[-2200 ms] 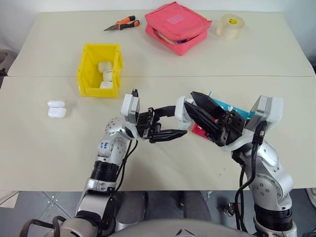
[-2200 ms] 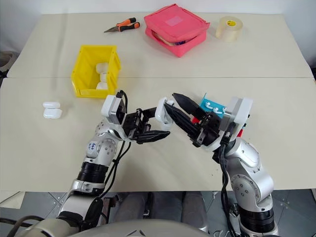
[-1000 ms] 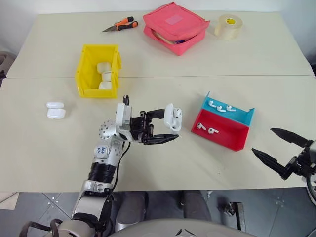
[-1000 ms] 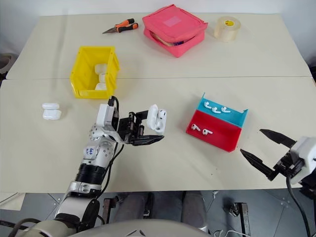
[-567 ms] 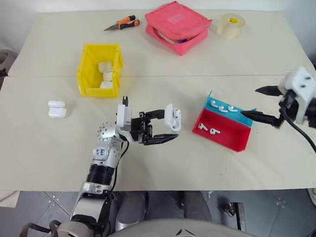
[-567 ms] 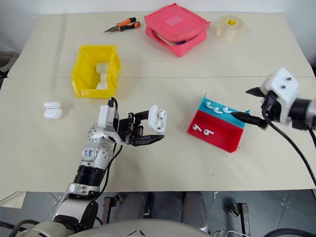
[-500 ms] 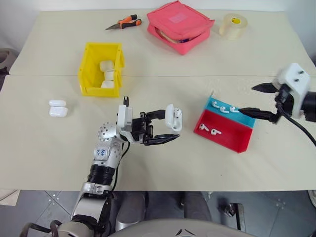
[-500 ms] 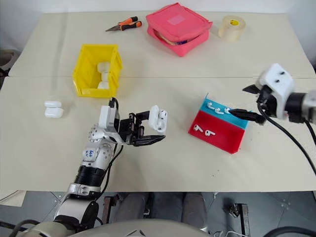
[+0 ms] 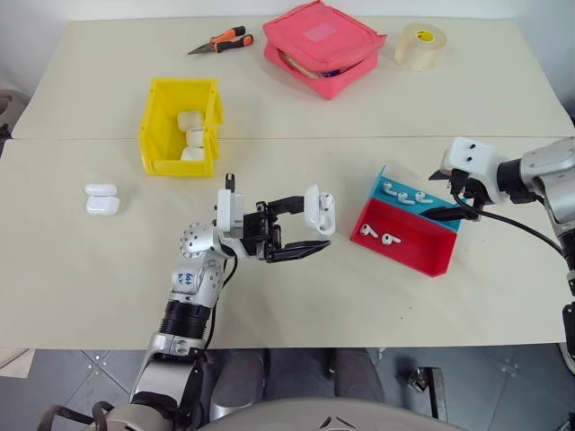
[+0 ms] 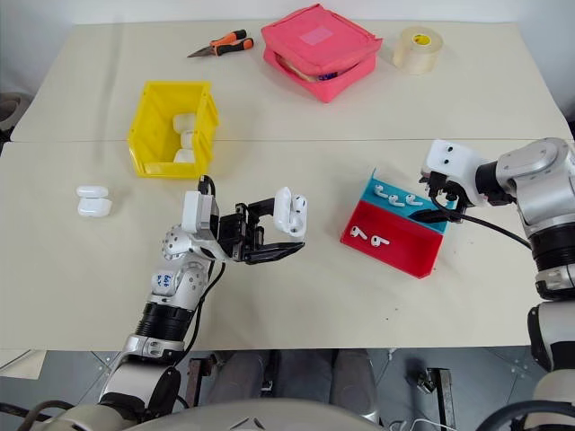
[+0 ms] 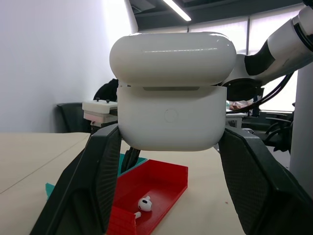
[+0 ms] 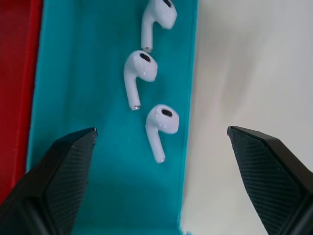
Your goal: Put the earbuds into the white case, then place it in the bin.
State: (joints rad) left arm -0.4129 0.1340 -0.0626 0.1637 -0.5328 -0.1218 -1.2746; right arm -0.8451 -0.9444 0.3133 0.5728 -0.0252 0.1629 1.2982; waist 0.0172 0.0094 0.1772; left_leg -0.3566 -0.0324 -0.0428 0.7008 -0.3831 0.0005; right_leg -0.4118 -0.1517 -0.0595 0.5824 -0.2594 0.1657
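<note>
My left gripper [image 9: 311,224] is shut on the white case [image 9: 318,210], holding it above the table's middle with its lid ajar. In the left wrist view the case [image 11: 171,93] sits between both black fingers [image 11: 98,181]. My right gripper [image 9: 439,196] hangs open over the blue half of the red and blue tray [image 9: 422,256]. Three earbuds [image 12: 141,73] lie in that blue half, the nearest one [image 12: 161,122] between the spread fingertips. Two more earbuds [image 9: 377,235] lie in the red half. The yellow bin [image 9: 160,135] stands at the back left with white cases [image 9: 190,135] inside.
One more white case lies open near the table's left edge. At the back are orange-handled pliers [image 9: 220,42], a pink zip pouch [image 9: 323,45] and a roll of tape [image 9: 420,45].
My right arm has swung from near the table's front edge up and left to above the tray's blue half, still open. The left gripper has kept still with the case.
</note>
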